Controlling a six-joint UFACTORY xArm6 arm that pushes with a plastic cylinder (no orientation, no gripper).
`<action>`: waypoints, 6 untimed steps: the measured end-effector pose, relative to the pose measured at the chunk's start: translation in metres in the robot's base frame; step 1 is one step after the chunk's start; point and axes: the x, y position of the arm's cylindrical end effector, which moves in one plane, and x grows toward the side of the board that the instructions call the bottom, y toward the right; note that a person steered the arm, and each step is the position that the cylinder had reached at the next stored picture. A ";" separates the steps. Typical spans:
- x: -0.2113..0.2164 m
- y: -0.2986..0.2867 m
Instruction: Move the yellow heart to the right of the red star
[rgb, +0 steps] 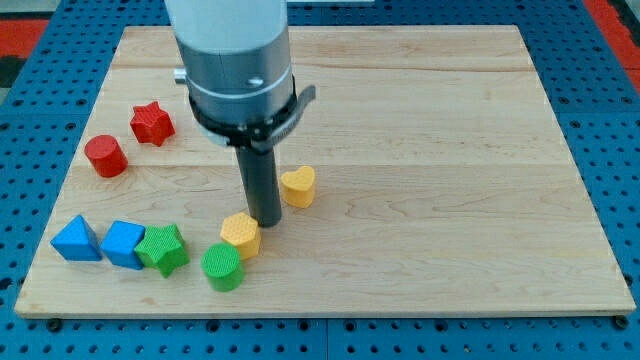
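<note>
The yellow heart (298, 186) lies near the middle of the wooden board (430, 150). The red star (152, 123) sits at the view's left, well apart from the heart. My tip (266, 221) rests on the board just left of and below the heart, between it and a yellow hexagon-like block (240, 234). The tip is close to both; I cannot tell whether it touches either.
A red cylinder (105, 156) lies below-left of the star. Along the bottom left sit a blue triangle (76, 240), a blue block (124, 243), a green star (163, 249) and a green cylinder (222, 266). The arm's grey body (232, 60) hides board behind it.
</note>
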 end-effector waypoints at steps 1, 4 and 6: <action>-0.015 0.057; -0.063 -0.034; -0.070 -0.027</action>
